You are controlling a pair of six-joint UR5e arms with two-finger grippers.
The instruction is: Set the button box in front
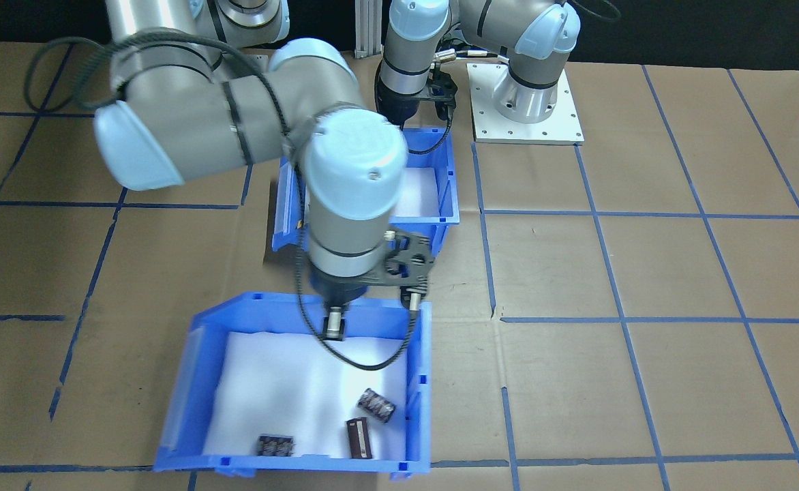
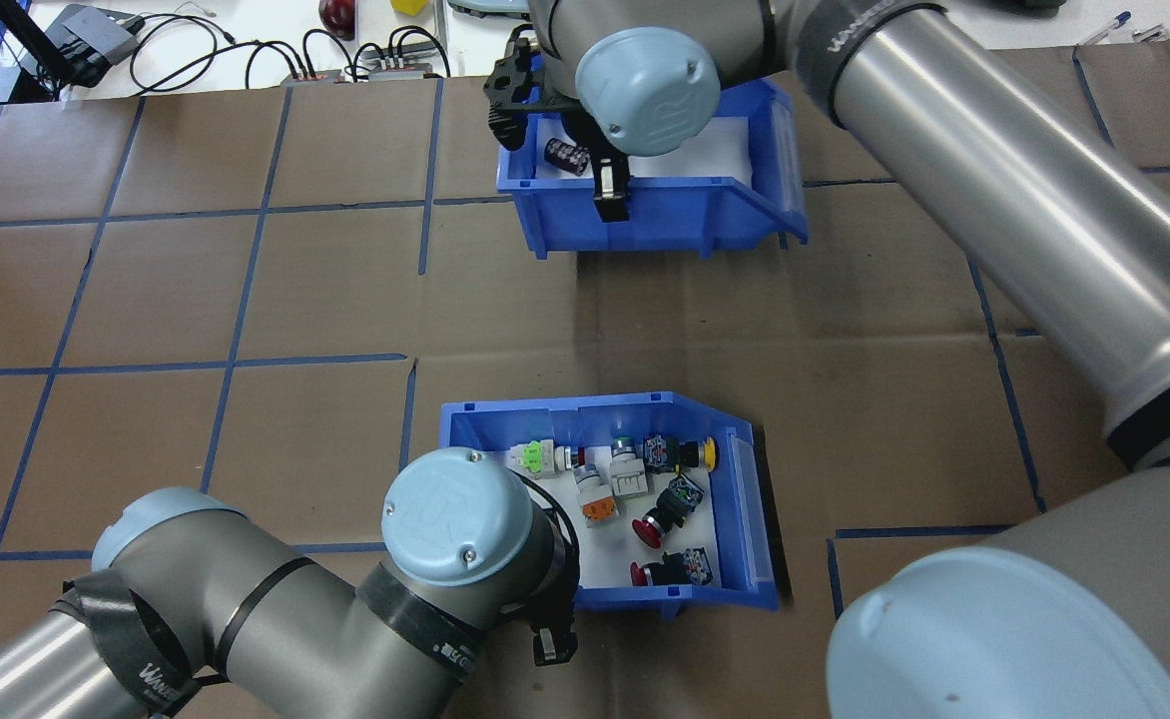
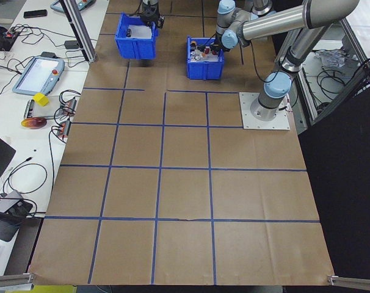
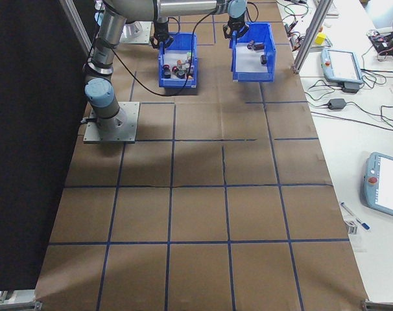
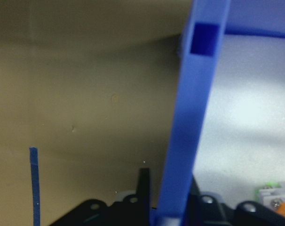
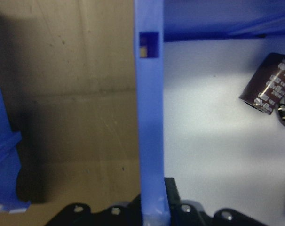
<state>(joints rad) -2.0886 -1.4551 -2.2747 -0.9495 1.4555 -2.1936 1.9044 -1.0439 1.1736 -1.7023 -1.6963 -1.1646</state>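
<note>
The button box [image 2: 745, 519] sits on the tabletop [image 2: 246, 300] nearer the robot's base than the other bin [image 2: 645, 210], which holds dark cylinders and lies directly beyond it with a stretch of bare paper between. From the overhead view the button box's long axis seems to run left to right, alongside that other bin, though it is close to square; its sloped, scooped opening points to the robot's right, and its back wall is on the left.

It looks like stiff moulded plastic, light for its bulk, with loose switches [image 2: 660, 514] on a white foam liner, so I'd expect them to slide if it tips. The smooth wall may be slippery; the thin rim is the natural place to pinch.

The left tool [image 5: 173, 214] is doing just that: its wrist view shows a finger on either side of the button box's wall, narrowed onto it at the near back corner. The right tool [image 6: 154, 212] straddles the other bin's wall the same way, closed onto it, at the edge of that bin facing the button box
</note>
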